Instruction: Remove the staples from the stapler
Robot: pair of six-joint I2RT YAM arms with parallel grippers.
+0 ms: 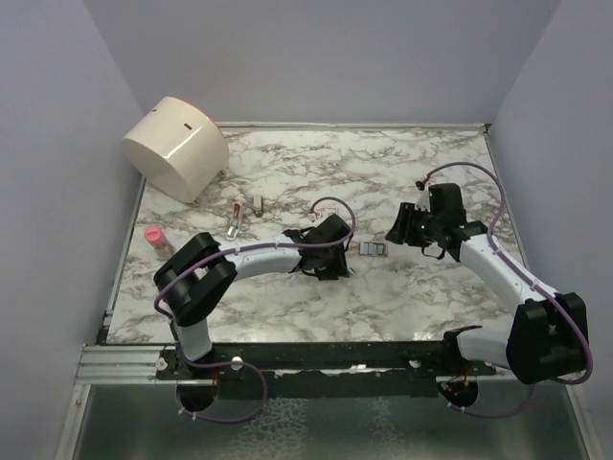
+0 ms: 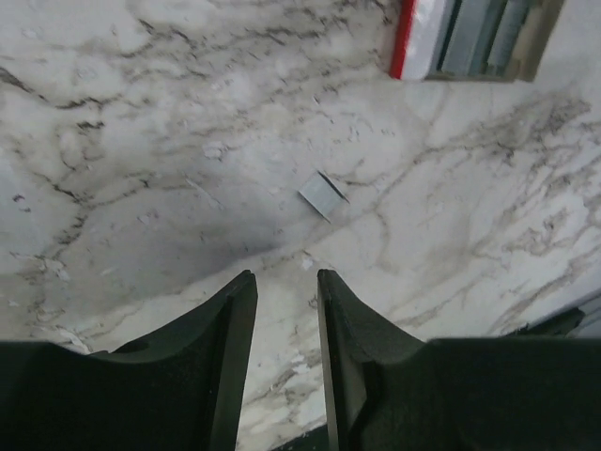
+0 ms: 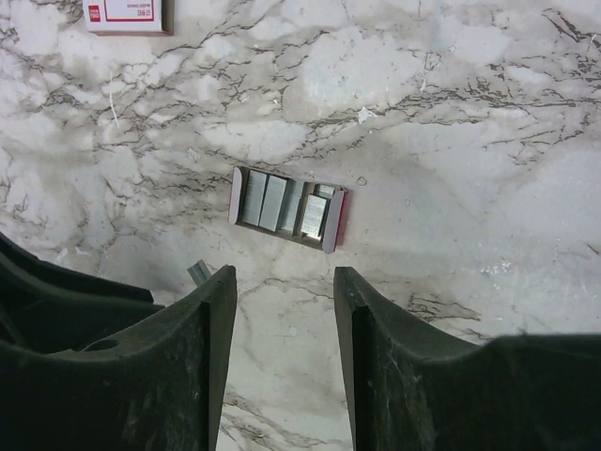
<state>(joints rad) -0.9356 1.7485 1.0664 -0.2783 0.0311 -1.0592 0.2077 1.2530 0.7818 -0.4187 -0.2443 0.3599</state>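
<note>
**Both grippers empty; the staples lie loose near the staple tray.**

The left gripper (image 2: 285, 278) hovers with its black fingers a narrow gap apart and nothing between them, while the right gripper (image 3: 285, 274) stands wider open, also bare. The staples (image 2: 322, 194), a tiny grey ribbed strip, rest on the glossy marble table (image 1: 287, 163) near the staple tray (image 3: 334, 220), a shallow card box holding grey rows, on the side toward the left gripper. The stapler (image 1: 235, 218), slim, pink and silvery, lies well beyond them, on the same side. Unloading looks essentially done. If the strip must be lifted, descend straight, straddle its short width and close gently, since thin metal may skid on slick stone.
</note>
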